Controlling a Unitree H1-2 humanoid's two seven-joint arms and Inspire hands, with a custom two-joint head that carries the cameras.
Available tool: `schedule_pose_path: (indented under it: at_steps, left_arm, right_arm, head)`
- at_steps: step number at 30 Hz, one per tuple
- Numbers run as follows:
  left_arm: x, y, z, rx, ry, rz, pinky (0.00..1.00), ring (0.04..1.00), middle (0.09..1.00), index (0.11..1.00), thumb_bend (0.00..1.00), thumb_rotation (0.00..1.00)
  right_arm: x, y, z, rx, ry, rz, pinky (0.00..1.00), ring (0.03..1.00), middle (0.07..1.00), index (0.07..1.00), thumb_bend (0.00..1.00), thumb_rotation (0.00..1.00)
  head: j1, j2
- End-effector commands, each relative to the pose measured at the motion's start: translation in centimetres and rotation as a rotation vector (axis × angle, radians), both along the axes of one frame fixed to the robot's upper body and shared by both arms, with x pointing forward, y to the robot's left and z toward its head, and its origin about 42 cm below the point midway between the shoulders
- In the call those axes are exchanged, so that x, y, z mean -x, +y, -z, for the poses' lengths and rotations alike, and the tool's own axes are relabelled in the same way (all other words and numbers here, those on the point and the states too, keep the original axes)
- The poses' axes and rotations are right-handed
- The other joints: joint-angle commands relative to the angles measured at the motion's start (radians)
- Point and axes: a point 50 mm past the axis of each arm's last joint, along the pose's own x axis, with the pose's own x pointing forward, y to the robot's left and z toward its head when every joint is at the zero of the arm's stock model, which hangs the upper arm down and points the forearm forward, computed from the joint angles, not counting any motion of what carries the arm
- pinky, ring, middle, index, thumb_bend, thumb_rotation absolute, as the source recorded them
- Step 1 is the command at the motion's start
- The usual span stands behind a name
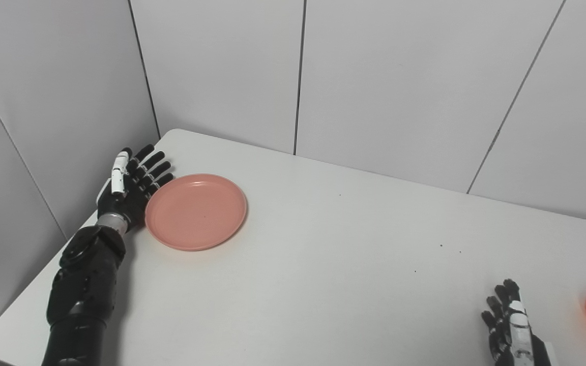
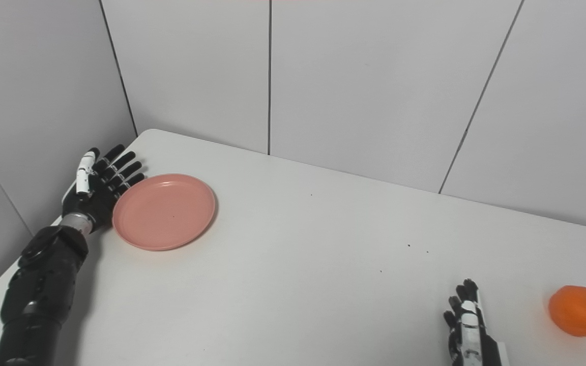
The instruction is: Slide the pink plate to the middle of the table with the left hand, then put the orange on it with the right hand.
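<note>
Grey panelled walls corner a white tabletop [image 1: 323, 264]. The left robot hand [image 1: 129, 187], released with fingers spread, sits against the pink plate's [image 1: 196, 211] left rim; the middle lies rightward. The right robot hand [image 2: 468, 330], empty, waits near the orange [image 2: 579, 310].

The left hand [image 1: 129, 187] lies open with fingers spread; the right hand [image 2: 468, 330] waits open, fingers extended.
</note>
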Motion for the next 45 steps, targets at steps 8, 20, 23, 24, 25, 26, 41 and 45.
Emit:
schedule_pose_path:
  at_steps: [8, 20, 23, 24, 25, 26, 41, 45]
  left_arm:
    - [-1.2, -1.4, -0.7, -0.010, -0.011, 0.056, 0.75, 0.781, 0.794, 0.798, 0.32, 1.00]
    - [-1.2, -3.3, -0.3, -0.006, -0.003, 0.109, 0.71, 0.751, 0.772, 0.784, 0.32, 1.00]
    - [-1.1, -3.5, -0.3, 0.011, 0.001, 0.115, 0.71, 0.744, 0.765, 0.775, 0.32, 1.00]
    - [-1.1, -3.6, -0.2, 0.012, -0.002, 0.121, 0.71, 0.743, 0.764, 0.774, 0.32, 1.00]
    - [-1.1, -3.5, -0.1, 0.013, -0.007, 0.128, 0.71, 0.746, 0.768, 0.777, 0.32, 1.00]
    - [-1.1, -3.3, 0.1, 0.014, -0.010, 0.135, 0.71, 0.751, 0.773, 0.780, 0.33, 1.00]
    - [-1.3, -5.4, 0.1, 0.040, -0.007, 0.173, 0.70, 0.750, 0.766, 0.771, 0.32, 1.00]
    - [-1.2, -6.3, 0.0, 0.042, 0.006, 0.189, 0.73, 0.769, 0.788, 0.785, 0.32, 1.00]
  right_arm:
    - [-0.4, 0.1, -1.4, -0.010, -0.053, -0.004, 1.00, 1.000, 1.000, 1.000, 0.13, 1.00]
    - [-0.4, 0.1, -1.3, -0.013, -0.055, 0.000, 1.00, 1.000, 1.000, 1.000, 0.14, 1.00]
    - [-0.4, 0.2, -1.3, -0.013, -0.059, -0.002, 1.00, 0.998, 1.000, 1.000, 0.14, 1.00]
    - [-0.4, 0.2, -1.3, -0.012, -0.060, -0.003, 1.00, 0.998, 1.000, 1.000, 0.14, 1.00]
    - [-0.4, 0.2, -1.3, -0.011, -0.061, -0.003, 1.00, 0.999, 1.000, 1.000, 0.14, 1.00]
    - [-0.4, 0.2, -1.3, -0.012, -0.059, -0.003, 1.00, 0.999, 1.000, 1.000, 0.14, 1.00]
    - [-0.5, 0.7, -1.2, 0.000, -0.059, -0.012, 1.00, 1.000, 1.000, 1.000, 0.15, 1.00]
    - [-0.4, 0.8, -1.2, -0.007, -0.061, -0.014, 1.00, 1.000, 1.000, 1.000, 0.15, 1.00]
  head:
    - [-0.002, 0.002]
    - [-0.007, 0.007]
    - [-0.010, 0.007]
    - [-0.011, 0.007]
    - [-0.011, 0.007]
    - [-0.013, 0.008]
    - [-0.033, 0.013]
    - [-0.037, 0.015]
